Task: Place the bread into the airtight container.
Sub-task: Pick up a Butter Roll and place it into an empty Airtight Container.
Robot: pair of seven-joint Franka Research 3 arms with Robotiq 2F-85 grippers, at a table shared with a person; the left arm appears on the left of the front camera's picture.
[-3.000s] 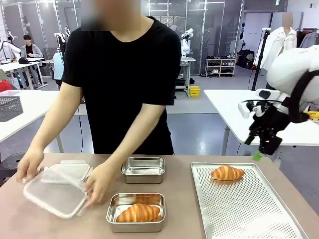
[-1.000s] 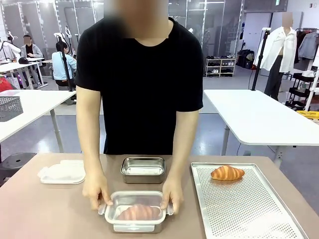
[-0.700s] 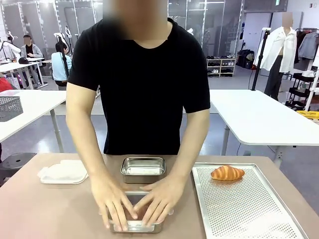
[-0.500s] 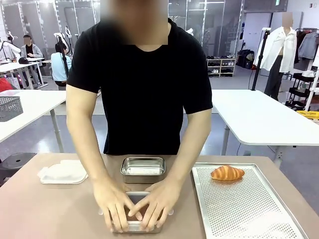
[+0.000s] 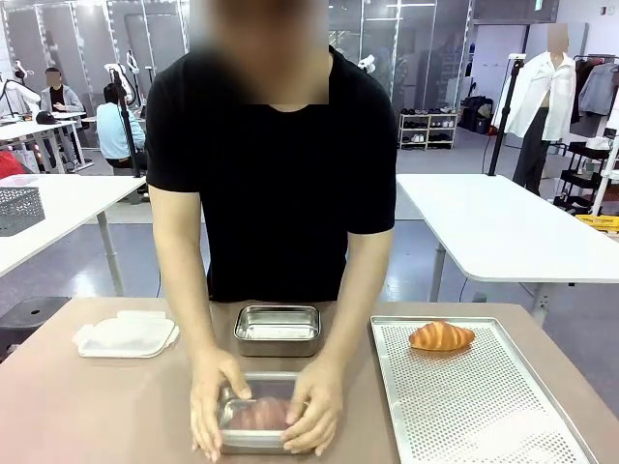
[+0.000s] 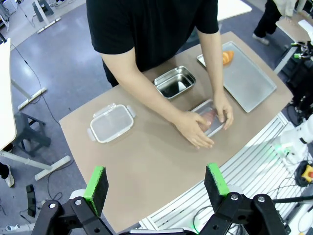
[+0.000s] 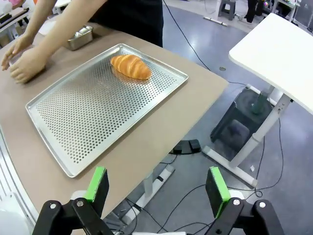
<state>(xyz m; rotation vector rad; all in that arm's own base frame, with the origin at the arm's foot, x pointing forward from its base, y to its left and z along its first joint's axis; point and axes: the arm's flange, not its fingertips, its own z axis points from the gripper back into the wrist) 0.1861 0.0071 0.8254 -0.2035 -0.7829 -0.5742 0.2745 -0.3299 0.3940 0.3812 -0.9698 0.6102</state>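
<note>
The left end effector [image 6: 155,183] hangs high above the near edge of the worktop [image 6: 146,156]. Its green-padded fingers are spread wide with nothing between them. The right end effector [image 7: 156,186] is likewise wide open and empty, held off the worktop's corner over the floor and looking down at the perforated tray [image 7: 88,122].

Near the tray's far edge a croissant [image 5: 441,335] lies flat, its long axis running left to right in the front view, along the far rim. A second croissant [image 5: 259,416] sits inside the lidded container [image 5: 253,442] at the near middle of the worktop. It also lies lengthwise left to right and shows dimly through the clear lid.

The person's hands [image 5: 215,406] clasp both ends of that container, fingers over the lid, with the arms reaching down from the far side. Just behind it, not touching, stands an empty steel container [image 5: 279,329]. A spare clear lid [image 5: 126,335] lies well off to the left.
</note>
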